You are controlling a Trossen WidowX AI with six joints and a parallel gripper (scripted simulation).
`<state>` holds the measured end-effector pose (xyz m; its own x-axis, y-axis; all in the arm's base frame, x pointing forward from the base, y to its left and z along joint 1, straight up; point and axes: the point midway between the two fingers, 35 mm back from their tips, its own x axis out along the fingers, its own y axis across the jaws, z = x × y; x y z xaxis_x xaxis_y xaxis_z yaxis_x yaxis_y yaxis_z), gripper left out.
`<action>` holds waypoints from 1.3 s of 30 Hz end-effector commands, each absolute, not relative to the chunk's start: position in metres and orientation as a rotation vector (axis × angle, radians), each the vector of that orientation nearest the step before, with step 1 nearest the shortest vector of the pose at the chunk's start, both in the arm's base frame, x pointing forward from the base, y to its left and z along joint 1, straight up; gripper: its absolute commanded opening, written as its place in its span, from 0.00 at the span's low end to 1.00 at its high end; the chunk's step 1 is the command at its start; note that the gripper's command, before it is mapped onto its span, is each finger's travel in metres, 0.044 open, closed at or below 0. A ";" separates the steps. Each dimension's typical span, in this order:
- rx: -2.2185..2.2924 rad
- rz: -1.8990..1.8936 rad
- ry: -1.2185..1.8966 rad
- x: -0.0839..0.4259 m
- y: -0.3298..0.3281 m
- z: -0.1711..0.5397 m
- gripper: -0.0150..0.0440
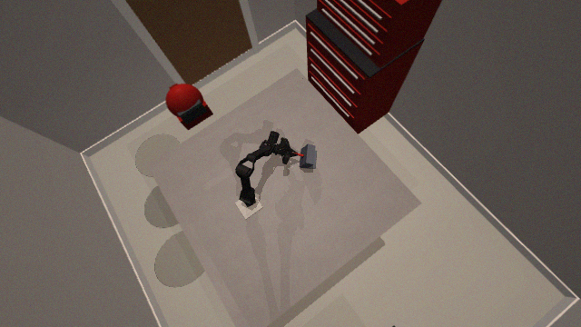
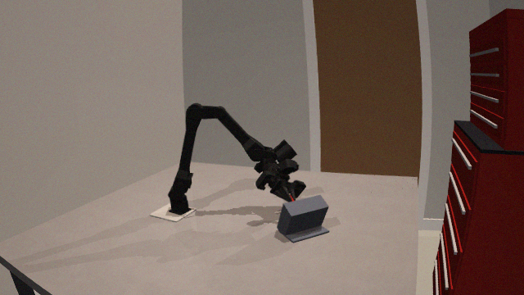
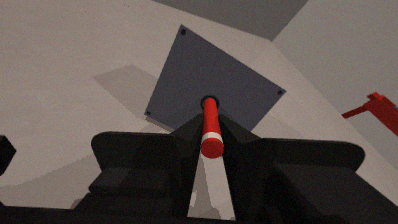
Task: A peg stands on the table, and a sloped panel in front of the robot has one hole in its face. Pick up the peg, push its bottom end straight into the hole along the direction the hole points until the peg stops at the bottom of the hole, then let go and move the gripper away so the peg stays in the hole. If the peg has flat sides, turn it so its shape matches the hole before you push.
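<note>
Clamps a red peg (image 1: 300, 155) (image 2: 292, 197) (image 3: 211, 122) between the narrowed fingers of the gripper (image 1: 294, 153) (image 2: 291, 196) (image 3: 210, 118), near-end cap and white band toward the wrist view. Meets the dark-rimmed hole (image 3: 204, 103) in the face of the slate-coloured sloped panel (image 1: 308, 156) (image 2: 304, 215) (image 3: 205, 72) with the far end of the peg. Cannot tell how deep, the bottom end being out of sight at the rim. See only a sliver of red above the panel in the exterior view, the holed face being turned away there; see only a short red streak from the top. Find small dark dots at three corners of that face in the wrist view, with the lowest part hidden behind the black fingers. Trace the bent black arm (image 1: 244, 171) (image 2: 196, 111) back to a pale base plate (image 1: 247, 214) (image 2: 157, 214) on the table (image 1: 340, 182) (image 2: 360, 254) (image 3: 50, 75). Notice a red drawer cabinet (image 1: 336, 86) (image 2: 463, 229) farther off, cut by the frame in both room views. Cannot identify the red object (image 3: 382, 112) at the wrist view's right edge, nor the dark bar (image 2: 20, 274) cropped at the exterior view's lower left.
</note>
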<state>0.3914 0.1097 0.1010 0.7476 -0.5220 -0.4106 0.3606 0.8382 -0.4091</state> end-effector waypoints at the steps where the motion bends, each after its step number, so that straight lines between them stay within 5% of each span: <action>1: -0.319 -0.489 0.542 0.393 0.108 0.099 0.25; 39: -0.320 -0.490 0.540 0.411 0.096 0.090 0.25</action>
<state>0.4095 0.0961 0.0901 0.7465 -0.5240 -0.4101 0.3609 0.8366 -0.4120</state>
